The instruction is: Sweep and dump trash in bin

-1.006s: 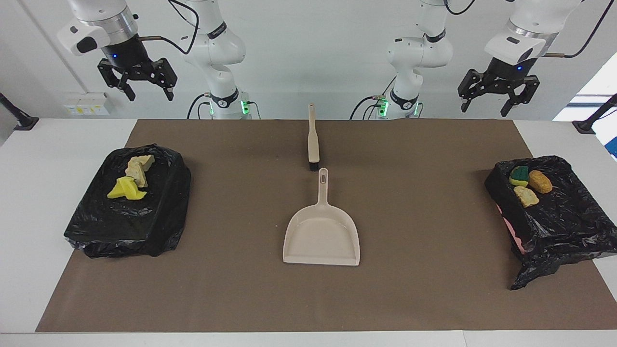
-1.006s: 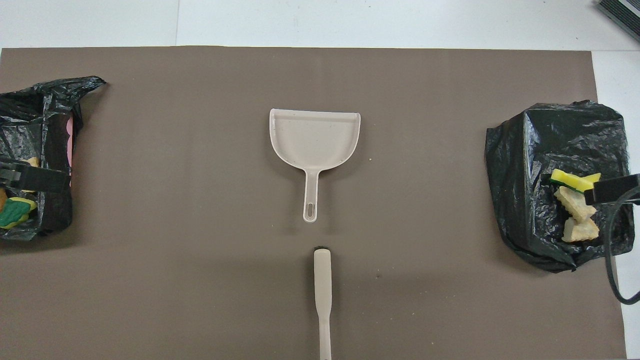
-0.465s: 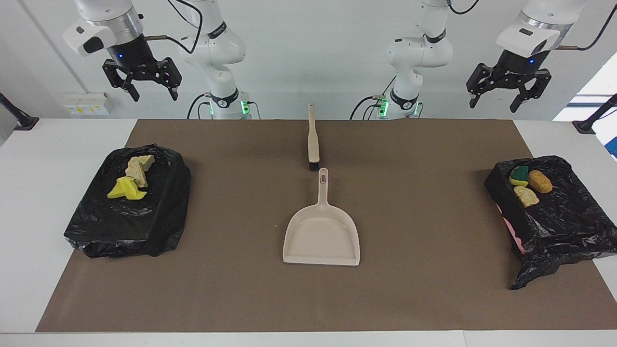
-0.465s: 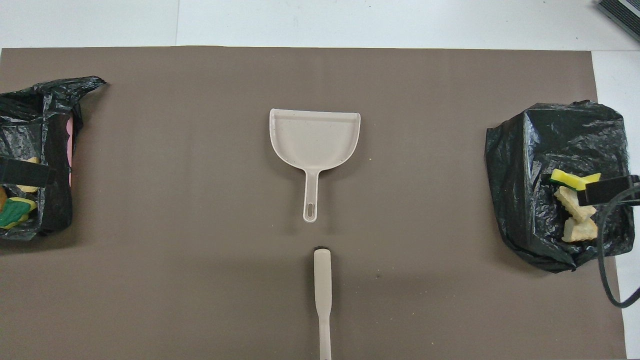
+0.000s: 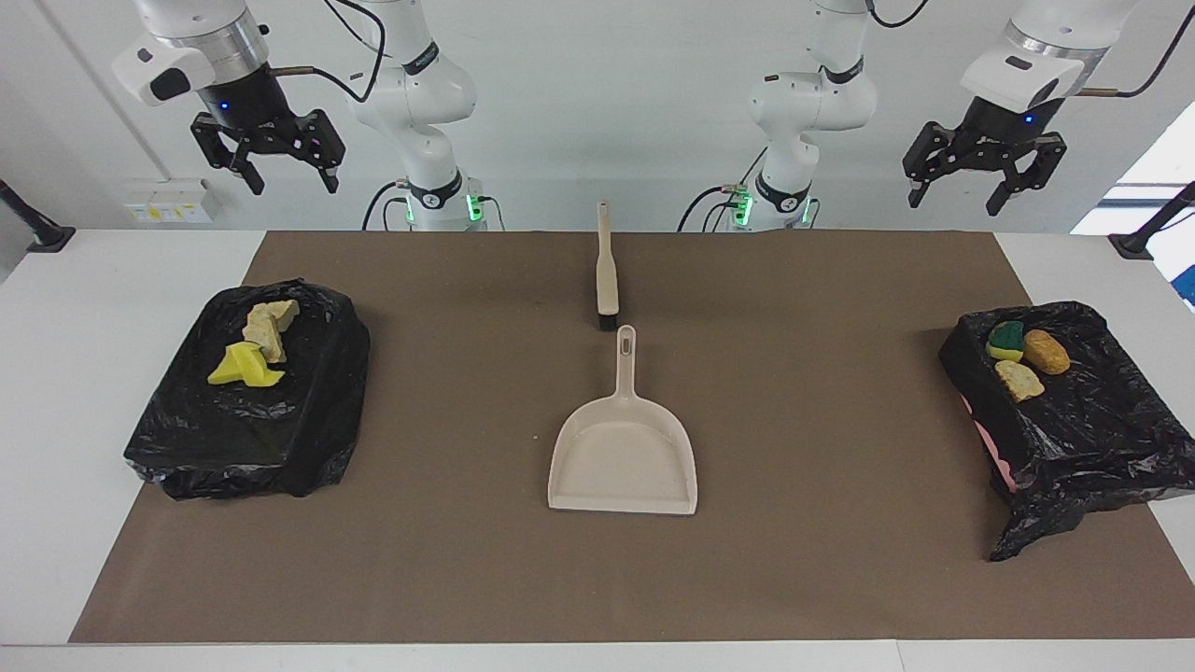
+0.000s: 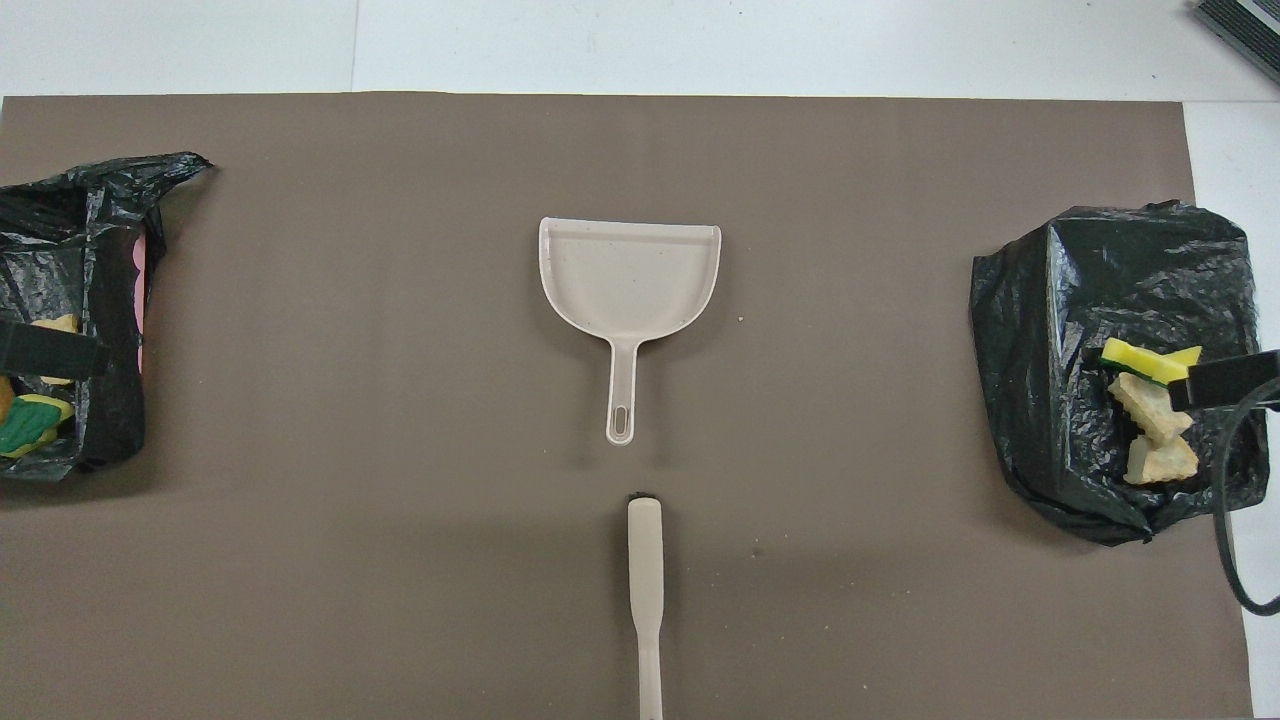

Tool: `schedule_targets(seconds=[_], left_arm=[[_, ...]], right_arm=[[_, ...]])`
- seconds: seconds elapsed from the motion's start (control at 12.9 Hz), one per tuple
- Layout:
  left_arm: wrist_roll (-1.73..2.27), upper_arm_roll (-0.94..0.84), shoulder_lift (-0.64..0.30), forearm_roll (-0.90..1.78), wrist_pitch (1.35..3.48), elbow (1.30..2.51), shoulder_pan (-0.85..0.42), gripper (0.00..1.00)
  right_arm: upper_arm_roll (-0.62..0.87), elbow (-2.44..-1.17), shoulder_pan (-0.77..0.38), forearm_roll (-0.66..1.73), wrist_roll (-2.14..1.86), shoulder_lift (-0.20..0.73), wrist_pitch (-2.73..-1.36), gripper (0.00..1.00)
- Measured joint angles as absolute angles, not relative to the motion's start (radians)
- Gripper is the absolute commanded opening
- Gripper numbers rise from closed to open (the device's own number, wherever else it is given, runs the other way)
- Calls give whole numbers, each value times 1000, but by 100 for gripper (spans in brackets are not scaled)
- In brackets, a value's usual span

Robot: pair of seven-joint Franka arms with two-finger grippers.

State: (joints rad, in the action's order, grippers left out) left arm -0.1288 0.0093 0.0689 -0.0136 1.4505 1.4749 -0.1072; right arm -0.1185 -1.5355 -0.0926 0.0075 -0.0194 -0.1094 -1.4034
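- We've got the trash in two lots: yellow scrap (image 5: 245, 365) and tan scraps (image 5: 269, 329) on the black-bagged bin (image 5: 308, 420) at the right arm's end of the table; green-and-yellow scrap (image 5: 1006, 340), orange scrap (image 5: 1047, 351) and pale tan scrap (image 5: 1019, 380) on the other bagged bin (image 5: 1092, 439) at the left arm's end.
- Mid-mat, we see the beige dustpan (image 5: 624, 457) lying flat, nothing in it, handle pointing toward the robots.
- Brush (image 5: 607, 273) lies just nearer the robots than the pan handle, in line w/ it, bristle end close to the handle tip, not touching.
- Pan and brush sit on the brown mat (image 5: 840, 560); both bins overhang its edges.
- Right gripper (image 5: 276, 173) is up high, above the table edge by its bin, fingers down and spread, holding nothing.
- Left gripper (image 5: 966, 189) is likewise raised over its end of the table, fingers down, spread apart, nothing between them.
- In the overhead view we only catch dark finger tips at each bin's edge.
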Motion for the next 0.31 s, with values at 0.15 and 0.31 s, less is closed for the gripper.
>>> schedule_targets(seconds=[0.15, 0.31], left_arm=[[-124, 10, 69, -14, 1448, 1475, -106, 100], [-124, 10, 69, -14, 1445, 1475, -104, 100]], right_arm=[[-118, -1534, -98, 8, -19, -112, -1403, 100], [-117, -1534, -99, 8, -19, -113, -1403, 100]])
